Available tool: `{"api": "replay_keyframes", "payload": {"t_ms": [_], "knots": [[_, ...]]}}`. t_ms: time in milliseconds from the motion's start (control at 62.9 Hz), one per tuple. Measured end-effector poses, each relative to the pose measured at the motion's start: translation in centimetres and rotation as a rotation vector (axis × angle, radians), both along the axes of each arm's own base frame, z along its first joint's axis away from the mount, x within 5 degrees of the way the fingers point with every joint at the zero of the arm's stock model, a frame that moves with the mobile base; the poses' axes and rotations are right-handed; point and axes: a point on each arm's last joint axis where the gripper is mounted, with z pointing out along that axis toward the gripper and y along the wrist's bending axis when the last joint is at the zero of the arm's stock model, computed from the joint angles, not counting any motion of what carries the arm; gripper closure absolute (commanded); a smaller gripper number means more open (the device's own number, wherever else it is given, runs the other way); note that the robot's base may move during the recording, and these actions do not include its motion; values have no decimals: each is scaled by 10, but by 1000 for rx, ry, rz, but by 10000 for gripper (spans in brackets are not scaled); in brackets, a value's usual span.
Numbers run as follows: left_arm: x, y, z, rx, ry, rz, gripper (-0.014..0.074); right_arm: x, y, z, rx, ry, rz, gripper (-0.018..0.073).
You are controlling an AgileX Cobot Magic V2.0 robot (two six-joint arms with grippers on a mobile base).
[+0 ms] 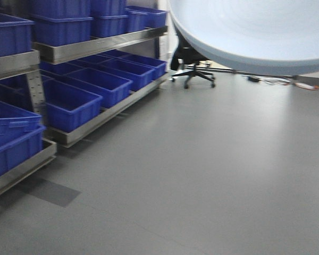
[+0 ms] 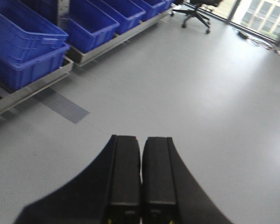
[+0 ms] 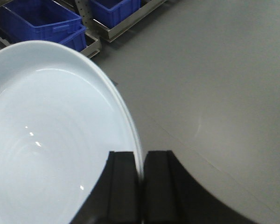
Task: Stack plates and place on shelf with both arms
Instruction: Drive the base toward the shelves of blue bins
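The right hand (image 3: pixel 141 156) pinches the plate (image 3: pixel 51 140) rim; keep it flat toward the shelf (image 1: pixel 95 47), left hand (image 2: pixel 141 141) pressed together.

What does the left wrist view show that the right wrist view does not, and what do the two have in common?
Only the left wrist view: the left pincer shut on nothing, an office chair, a dark floor patch. Only the right wrist view: the right pincer clamped on the rim of a pale plate. Both: blue bins on a metal shelf, and grey floor.
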Motion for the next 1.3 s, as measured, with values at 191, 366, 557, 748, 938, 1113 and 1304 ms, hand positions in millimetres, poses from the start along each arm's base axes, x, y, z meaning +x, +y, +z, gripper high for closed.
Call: {"api": "replay_keyframes", "payload": {"t_ms": [191, 366, 557, 748, 938, 1113, 1304], "knots": [[0, 0, 0, 0, 0, 0, 507, 0, 0, 0, 0, 0, 0, 511], [0, 0, 0, 0, 0, 0, 507, 0, 0, 0, 0, 0, 0, 511], [0, 0, 0, 0, 0, 0, 507, 0, 0, 0, 0, 0, 0, 511], [0, 0, 0, 0, 0, 0, 507, 0, 0, 0, 0, 0, 0, 511], [0, 0, 0, 0, 0, 0, 507, 0, 0, 0, 0, 0, 0, 511], [0, 0, 0, 0, 0, 0, 507, 0, 0, 0, 0, 0, 0, 511], [0, 0, 0, 0, 0, 0, 507, 0, 0, 0, 0, 0, 0, 511]]}}
